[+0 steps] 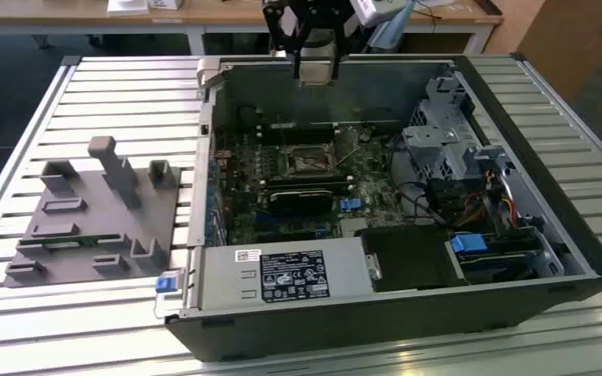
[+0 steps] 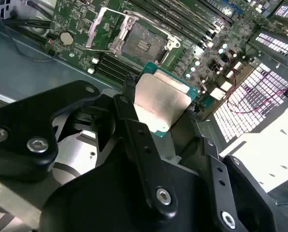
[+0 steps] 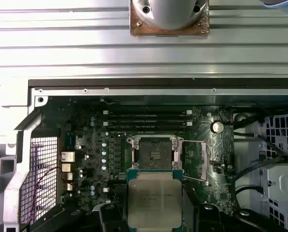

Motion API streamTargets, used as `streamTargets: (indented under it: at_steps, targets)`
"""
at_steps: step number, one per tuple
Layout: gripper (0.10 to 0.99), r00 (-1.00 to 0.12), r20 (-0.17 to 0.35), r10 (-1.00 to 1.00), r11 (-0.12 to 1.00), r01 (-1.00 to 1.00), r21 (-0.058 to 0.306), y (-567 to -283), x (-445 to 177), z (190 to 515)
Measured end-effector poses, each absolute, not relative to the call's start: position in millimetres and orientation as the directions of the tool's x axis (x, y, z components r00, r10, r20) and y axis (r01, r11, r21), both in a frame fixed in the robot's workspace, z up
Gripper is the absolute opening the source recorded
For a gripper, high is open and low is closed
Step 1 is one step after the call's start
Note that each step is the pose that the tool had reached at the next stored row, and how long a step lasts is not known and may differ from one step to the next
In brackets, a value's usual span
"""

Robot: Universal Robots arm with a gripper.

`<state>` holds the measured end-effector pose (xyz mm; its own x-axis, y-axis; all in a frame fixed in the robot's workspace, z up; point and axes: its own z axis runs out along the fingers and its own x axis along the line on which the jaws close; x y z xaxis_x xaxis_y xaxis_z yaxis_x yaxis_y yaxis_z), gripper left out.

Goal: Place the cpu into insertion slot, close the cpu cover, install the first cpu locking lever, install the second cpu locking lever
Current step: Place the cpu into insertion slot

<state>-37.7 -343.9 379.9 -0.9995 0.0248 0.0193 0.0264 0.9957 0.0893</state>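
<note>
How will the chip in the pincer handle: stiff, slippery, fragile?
The chip looks thin and flat, so probably stiff and light. Its smooth metal top may slide against the pincer. Thin green edges seem easy to damage.

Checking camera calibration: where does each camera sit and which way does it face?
Exterior view: off-arm, raised, looking down into the open computer case; gripper hangs over its far wall.
Second wrist view: behind the fingers, looking along them past the held chip to the socket.
First wrist view: above the case, looking into it; gripper parts flank the chip.
Shared: both wrist views show chip and socket.
</note>
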Motion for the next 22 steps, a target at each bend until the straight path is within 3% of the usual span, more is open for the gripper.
streamTargets:
  at_steps: [22]
  targets:
    - [0.541,-0.968,0.019,0.249,0.964,0.25,0.089,-343.3,-37.7,378.0]
